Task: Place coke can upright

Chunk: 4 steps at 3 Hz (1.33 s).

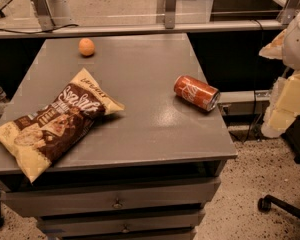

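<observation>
The coke can point(196, 92) lies on its side near the right edge of the grey table point(140, 79), its silver end pointing toward the front right. My gripper point(286, 103) shows as cream-coloured parts at the right edge of the camera view. It hangs beside the table, to the right of the can and apart from it, and holds nothing that I can see.
A brown and cream chip bag point(52, 123) lies at the table's front left, overhanging the edge. A round orange fruit point(86, 47) sits at the back left. Drawers point(117, 203) are below the tabletop. A chair base point(282, 204) stands on the floor at the right.
</observation>
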Each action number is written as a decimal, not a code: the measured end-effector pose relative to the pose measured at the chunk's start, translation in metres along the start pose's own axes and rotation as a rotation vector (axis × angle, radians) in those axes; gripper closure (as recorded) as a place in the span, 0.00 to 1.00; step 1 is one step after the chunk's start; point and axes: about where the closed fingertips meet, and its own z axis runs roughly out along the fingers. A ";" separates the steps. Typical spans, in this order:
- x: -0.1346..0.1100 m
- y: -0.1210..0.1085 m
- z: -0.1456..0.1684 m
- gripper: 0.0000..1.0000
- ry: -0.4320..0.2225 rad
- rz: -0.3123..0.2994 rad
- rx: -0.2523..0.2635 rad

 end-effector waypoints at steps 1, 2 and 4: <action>-0.026 -0.014 0.011 0.00 -0.080 0.029 -0.008; -0.054 -0.037 0.045 0.00 -0.131 0.073 -0.031; -0.064 -0.076 0.129 0.00 -0.108 0.163 -0.079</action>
